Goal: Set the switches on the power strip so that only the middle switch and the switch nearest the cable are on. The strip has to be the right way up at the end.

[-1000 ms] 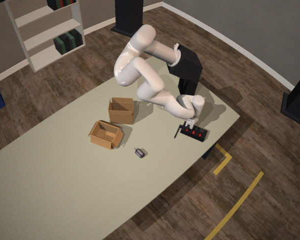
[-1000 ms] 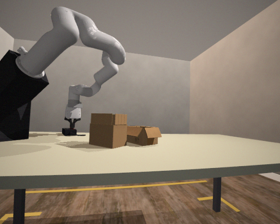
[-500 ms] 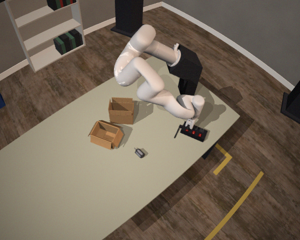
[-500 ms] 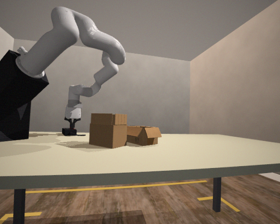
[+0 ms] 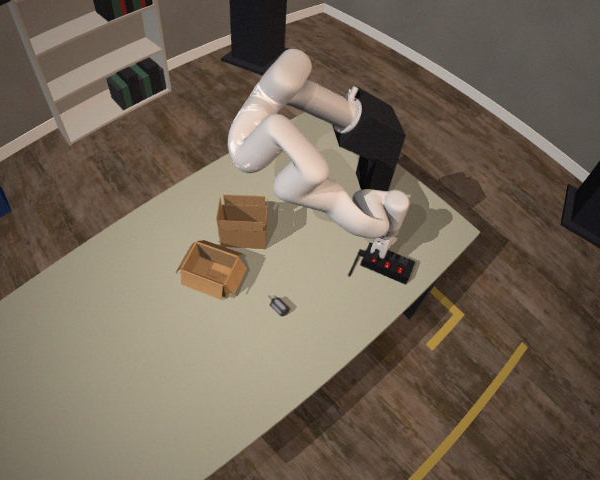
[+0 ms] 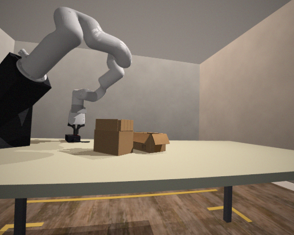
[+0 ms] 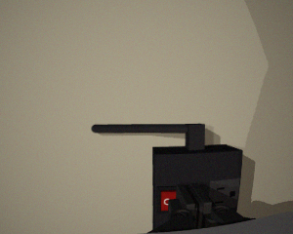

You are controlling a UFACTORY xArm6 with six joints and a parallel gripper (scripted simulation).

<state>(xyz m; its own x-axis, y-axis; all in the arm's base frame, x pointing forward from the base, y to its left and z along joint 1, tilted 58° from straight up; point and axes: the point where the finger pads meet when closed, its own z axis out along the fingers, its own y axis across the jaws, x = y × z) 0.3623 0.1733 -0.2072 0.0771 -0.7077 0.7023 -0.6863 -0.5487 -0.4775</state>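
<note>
A black power strip (image 5: 390, 267) lies right way up near the table's right edge, with three red switches on top and a short black cable (image 5: 353, 263) at its left end. My gripper (image 5: 378, 253) is shut and empty, pointing straight down at the strip's cable end, at or just above the switch nearest the cable. In the wrist view the strip (image 7: 195, 181) fills the lower middle, with one red switch (image 7: 166, 202) showing beside my closed fingers (image 7: 201, 211) and the cable (image 7: 146, 129) running left. In the side view my gripper (image 6: 76, 131) stands on the strip (image 6: 72, 138).
Two open cardboard boxes (image 5: 242, 221) (image 5: 212, 268) stand mid-table, left of the strip. A small dark grey object (image 5: 278, 305) lies in front of them. The black robot base (image 5: 375, 139) stands behind the strip. The table edge is close on the strip's right.
</note>
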